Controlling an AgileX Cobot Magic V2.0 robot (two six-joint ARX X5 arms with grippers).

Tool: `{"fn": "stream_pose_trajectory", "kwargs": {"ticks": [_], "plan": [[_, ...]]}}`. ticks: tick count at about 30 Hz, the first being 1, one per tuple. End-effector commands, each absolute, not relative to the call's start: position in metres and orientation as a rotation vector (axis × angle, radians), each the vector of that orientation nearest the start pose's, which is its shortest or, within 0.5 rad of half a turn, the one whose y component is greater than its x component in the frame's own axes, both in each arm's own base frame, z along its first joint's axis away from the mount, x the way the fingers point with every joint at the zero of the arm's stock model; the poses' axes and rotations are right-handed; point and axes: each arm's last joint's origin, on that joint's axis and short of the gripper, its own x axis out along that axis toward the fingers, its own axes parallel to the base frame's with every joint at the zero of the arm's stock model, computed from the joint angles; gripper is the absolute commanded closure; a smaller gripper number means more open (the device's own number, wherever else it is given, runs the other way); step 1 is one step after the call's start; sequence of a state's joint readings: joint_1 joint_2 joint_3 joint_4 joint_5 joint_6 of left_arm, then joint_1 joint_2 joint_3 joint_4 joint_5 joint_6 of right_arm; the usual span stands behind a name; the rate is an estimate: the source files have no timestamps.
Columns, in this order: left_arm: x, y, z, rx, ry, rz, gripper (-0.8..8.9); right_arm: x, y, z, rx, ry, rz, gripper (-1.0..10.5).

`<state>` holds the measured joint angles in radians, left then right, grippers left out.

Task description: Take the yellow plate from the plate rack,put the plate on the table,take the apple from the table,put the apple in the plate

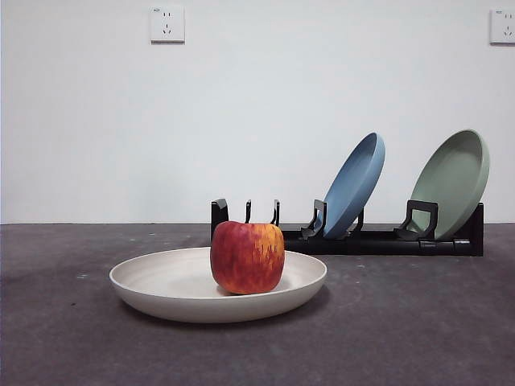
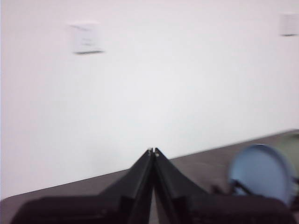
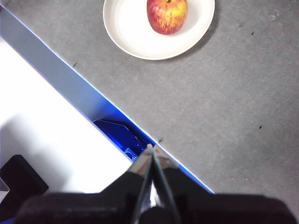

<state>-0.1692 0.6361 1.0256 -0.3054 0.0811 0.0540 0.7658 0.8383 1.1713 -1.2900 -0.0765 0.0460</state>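
Note:
The yellow plate (image 1: 185,283), cream and shallow, lies flat on the dark grey table (image 1: 402,322) in front of the plate rack (image 1: 354,240). The red apple (image 1: 247,256) sits upright in the plate, right of its middle. The right wrist view shows the plate (image 3: 135,28) and the apple (image 3: 167,15) from above. My left gripper (image 2: 153,151) is shut and empty, raised and facing the wall. My right gripper (image 3: 150,150) is shut and empty, over the table's edge, well away from the plate. Neither gripper shows in the front view.
A blue plate (image 1: 354,183) and a pale green plate (image 1: 455,181) lean in the rack's right slots; the blue plate also shows in the left wrist view (image 2: 259,172). The rack's left slots hold nothing. A blue part (image 3: 119,135) lies below the table edge.

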Motion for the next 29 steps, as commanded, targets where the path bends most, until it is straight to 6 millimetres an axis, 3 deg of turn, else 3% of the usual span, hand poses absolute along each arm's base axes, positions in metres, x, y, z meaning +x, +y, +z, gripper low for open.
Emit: {"fn": "stream_pose_trajectory", "kwargs": {"ticks": [1, 10, 16, 22, 29], "plan": [[0.101, -0.013, 0.387, 0.086, -0.091, -0.176, 8.17, 0.078, 0.078, 0.357, -0.285, 0.946, 0.748, 9.5], [0.094, -0.003, 0.274, 0.079, -0.056, -0.084, 8.17, 0.077, 0.077, 0.358, -0.283, 0.939, 0.749, 9.5], [0.095, -0.003, 0.213, 0.070, 0.016, -0.084, 8.17, 0.077, 0.077, 0.358, -0.283, 0.939, 0.749, 9.5], [0.097, -0.003, 0.173, 0.045, 0.063, -0.084, 8.17, 0.077, 0.077, 0.358, -0.283, 0.939, 0.749, 9.5], [0.097, -0.003, 0.152, 0.015, 0.126, -0.085, 8.17, 0.077, 0.077, 0.358, -0.283, 0.939, 0.749, 9.5]]}}
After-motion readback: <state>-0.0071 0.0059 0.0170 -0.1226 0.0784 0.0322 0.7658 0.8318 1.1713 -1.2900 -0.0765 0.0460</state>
